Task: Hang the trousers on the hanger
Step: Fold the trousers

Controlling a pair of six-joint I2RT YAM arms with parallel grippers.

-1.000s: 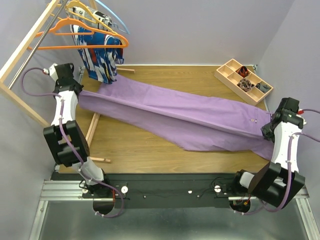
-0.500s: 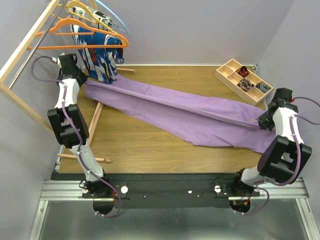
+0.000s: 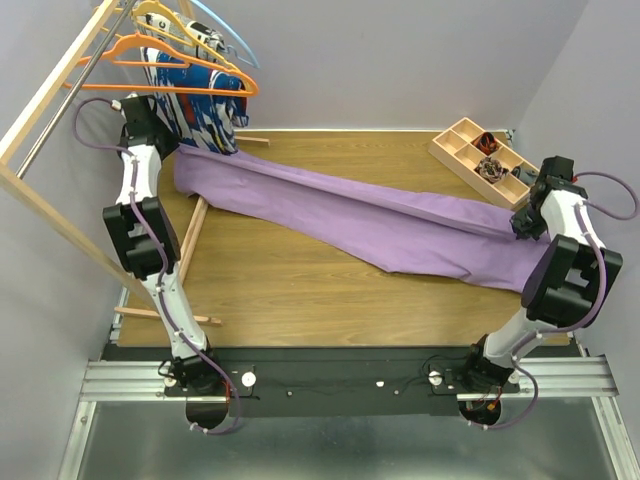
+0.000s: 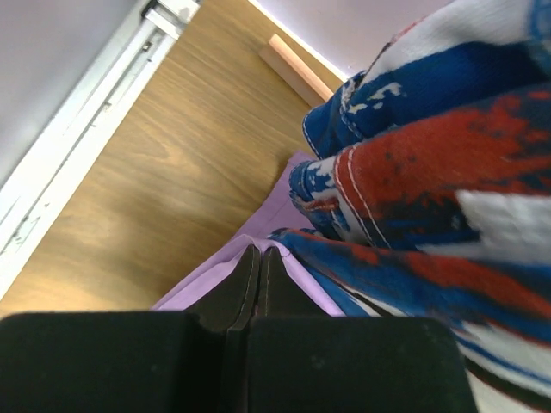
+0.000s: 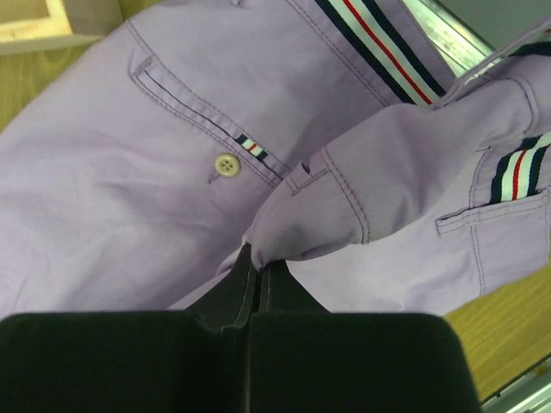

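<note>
The lilac trousers [image 3: 380,215] stretch across the wooden table from the far left to the right edge. My left gripper [image 3: 168,152] is shut on a leg hem of the trousers [image 4: 215,267], close under the blue, white and red garment. My right gripper [image 3: 520,228] is shut on a fold of the trousers [image 5: 310,215] near the striped waistband and a button pocket. The bright orange hanger [image 3: 100,86] hangs on the rack above the left gripper, with nothing on its bottom bar.
A blue, white and red patterned garment [image 3: 195,115] hangs on the wooden rack [image 3: 45,95] and brushes the left gripper's side [image 4: 430,172]. A yellow-orange hanger [image 3: 165,18] and a light blue one [image 3: 235,40] hang behind. A wooden compartment tray [image 3: 487,160] sits far right.
Both arms have reached farther from their bases, carrying the trousers toward the back. The left gripper moved closer to the rack and the patterned garment. Both grips have held.
</note>
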